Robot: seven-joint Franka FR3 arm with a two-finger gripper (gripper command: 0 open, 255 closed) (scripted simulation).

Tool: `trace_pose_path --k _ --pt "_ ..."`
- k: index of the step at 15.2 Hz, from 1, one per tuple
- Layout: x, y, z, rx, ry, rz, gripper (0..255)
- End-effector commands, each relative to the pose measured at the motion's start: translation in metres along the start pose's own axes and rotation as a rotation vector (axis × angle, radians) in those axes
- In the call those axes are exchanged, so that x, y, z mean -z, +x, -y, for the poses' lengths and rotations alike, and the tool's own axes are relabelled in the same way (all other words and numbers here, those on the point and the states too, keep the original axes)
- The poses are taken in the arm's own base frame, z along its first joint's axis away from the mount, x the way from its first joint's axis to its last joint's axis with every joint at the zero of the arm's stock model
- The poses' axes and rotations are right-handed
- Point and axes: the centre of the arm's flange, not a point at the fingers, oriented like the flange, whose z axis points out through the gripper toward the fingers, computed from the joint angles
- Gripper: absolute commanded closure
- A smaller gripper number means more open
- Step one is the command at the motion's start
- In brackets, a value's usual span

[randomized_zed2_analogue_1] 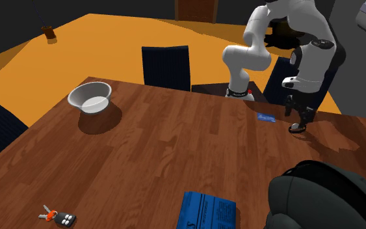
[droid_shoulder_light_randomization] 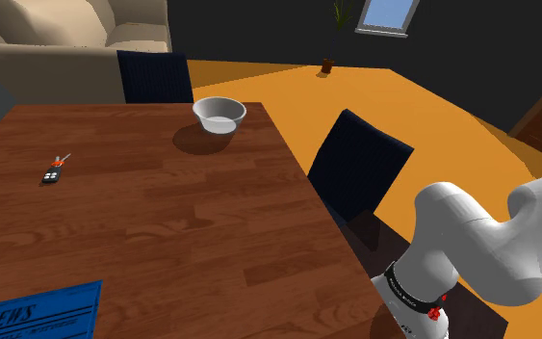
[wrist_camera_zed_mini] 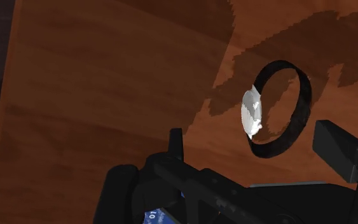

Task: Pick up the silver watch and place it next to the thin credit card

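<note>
The arm point(randomized_zed2_analogue_1: 249, 55) stands at the table's point(randomized_zed2_analogue_1: 175, 149) far edge, in the upper right of the second exterior view. It rises from its base, bends back over itself and comes down again, so the hand points almost straight down at the tabletop on the frame's right. In the shoulder view its white links curve across the lower right corner.

The gripper point(randomized_zed2_analogue_1: 298, 123) hangs low over the wood with its fingers point(wrist_camera_zed_mini: 176, 143) well apart. In the wrist view the watch point(wrist_camera_zed_mini: 279, 108) stands on edge on the table, between and just past the fingertips. It has a black band and a pale silver face. One finger is near the band but neither touches it, so nothing is held.

The blue card point(randomized_zed2_analogue_1: 264, 118) lies flat on the table just left of the gripper in the second exterior view, close to the watch but apart from it.

Farther off on the table are a grey bowl point(randomized_zed2_analogue_1: 90, 97), keys point(randomized_zed2_analogue_1: 59, 216) and a blue newspaper point(randomized_zed2_analogue_1: 206, 211)
</note>
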Motion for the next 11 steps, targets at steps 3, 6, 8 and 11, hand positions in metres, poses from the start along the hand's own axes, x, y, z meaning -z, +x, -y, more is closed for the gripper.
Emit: trace_pose_path --k 3,6,8,11 --pt "0.043 0.0 0.0 0.0 -0.001 0.0 0" --pt "0.043 0.0 0.0 0.0 -0.001 0.0 0" --pt "0.043 0.0 0.0 0.0 -0.001 0.0 0" --pt "0.043 0.0 0.0 0.0 -0.001 0.0 0"
